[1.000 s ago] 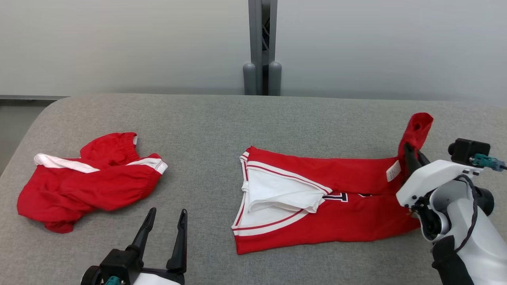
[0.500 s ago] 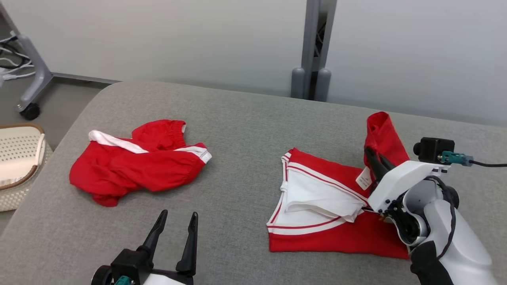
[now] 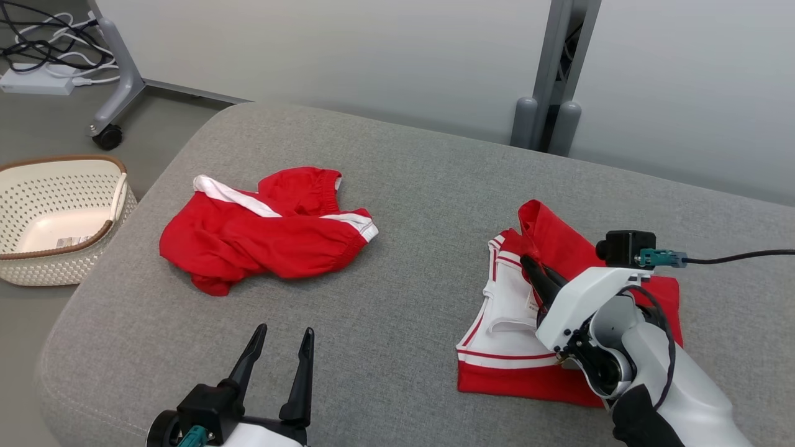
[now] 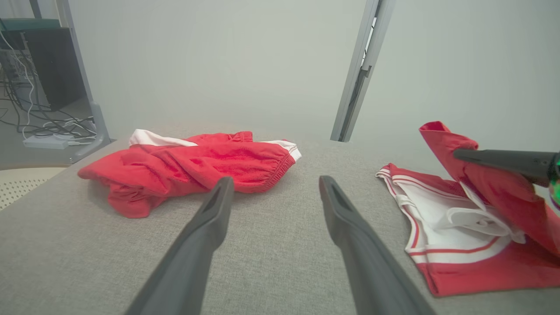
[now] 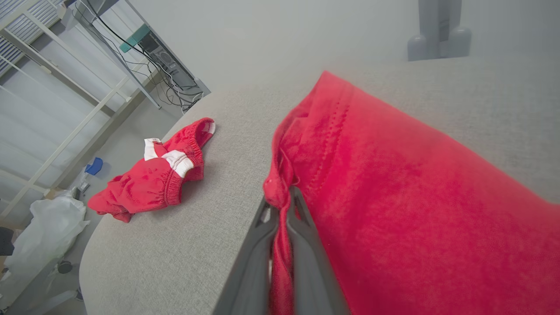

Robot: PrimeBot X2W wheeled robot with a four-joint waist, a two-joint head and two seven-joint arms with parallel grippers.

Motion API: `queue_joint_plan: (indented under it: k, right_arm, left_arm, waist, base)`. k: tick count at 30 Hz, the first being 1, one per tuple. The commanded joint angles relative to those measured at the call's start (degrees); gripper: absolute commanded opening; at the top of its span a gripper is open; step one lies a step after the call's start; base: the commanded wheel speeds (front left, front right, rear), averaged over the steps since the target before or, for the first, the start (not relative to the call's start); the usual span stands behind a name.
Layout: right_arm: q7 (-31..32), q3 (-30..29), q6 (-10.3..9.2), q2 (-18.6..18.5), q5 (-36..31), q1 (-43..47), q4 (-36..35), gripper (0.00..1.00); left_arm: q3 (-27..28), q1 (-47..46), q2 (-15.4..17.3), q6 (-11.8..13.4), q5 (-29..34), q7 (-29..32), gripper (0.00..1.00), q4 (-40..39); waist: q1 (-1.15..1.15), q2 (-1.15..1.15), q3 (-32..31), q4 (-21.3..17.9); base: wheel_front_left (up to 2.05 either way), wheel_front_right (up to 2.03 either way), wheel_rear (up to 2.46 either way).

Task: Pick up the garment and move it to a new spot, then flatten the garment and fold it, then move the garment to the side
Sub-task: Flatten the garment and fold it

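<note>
The garment [image 3: 506, 363] is a red jersey with a white panel and red-white trim, lying on the right of the grey cushion [image 3: 422, 180]. My right gripper [image 3: 529, 262] is shut on its red end, holding that end lifted and folded over the white part. In the right wrist view the red cloth [image 5: 393, 197] drapes right of the shut right gripper [image 5: 282, 205]. My left gripper [image 3: 282, 334] stands open and holds nothing near the front edge. In the left wrist view the left gripper [image 4: 273, 186] points between the two red pieces, with the garment [image 4: 463, 262] to its right.
A second red piece with white bands and an elastic waist [image 3: 267, 239] lies crumpled at the cushion's left. A cream perforated basket [image 3: 59, 162] stands on the floor left of the cushion. A grey post [image 3: 553, 81] rises behind, and cables lie by a wheeled stand [image 3: 112, 118].
The head camera has swung left, bringing the basket into view. My right gripper has carried the garment's red end leftward over the rest, so the garment lies shorter. The left gripper stays open.
</note>
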Motion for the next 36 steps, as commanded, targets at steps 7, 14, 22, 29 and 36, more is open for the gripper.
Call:
queue_joint_plan:
  k: [7, 14, 22, 29, 36]
  right_arm:
    - [-2.4, 6.2, -0.02, -0.3, 5.9, -3.7, 4.6, 0.00]
    - [-4.1, 12.4, -0.02, -0.3, 11.7, -6.3, 8.8, 0.00]
    - [-7.2, 18.1, -0.01, -0.3, 17.8, -8.4, 12.5, 1.00]
    - [-10.3, 19.6, -0.01, -0.3, 28.3, -9.2, 9.2, 1.00]
    - [-17.5, 20.9, -0.02, -1.4, 24.1, -12.0, 12.3, 1.00]
  left_arm:
    - [-0.6, -1.4, 0.2, 0.0, -0.7, -0.1, 1.00, 0.6]
    - [-0.9, -2.0, 0.2, 0.1, -1.3, -0.1, 1.00, 1.2]
    - [-1.1, -2.1, 0.2, 0.4, -1.6, -0.1, 1.00, 1.8]
    - [-0.2, -1.1, 0.2, 0.8, -1.4, -0.1, 1.00, 1.5]
    - [0.5, -0.5, 0.2, 1.1, -1.4, -0.1, 1.00, 0.8]
  waist:
    - [0.00, 0.00, 0.8, 1.5]
    - [0.00, 0.00, 1.4, 2.7]
    - [0.00, 0.00, 1.0, 2.5]
    - [0.00, 0.00, 0.1, -0.4]
    - [0.00, 0.00, -0.8, -6.4]
  base:
    - [0.00, 0.00, 0.00]
    - [0.00, 0.00, 0.00]
    - [0.00, 0.00, 0.00]
    - [0.00, 0.00, 0.00]
    - [0.00, 0.00, 0.00]
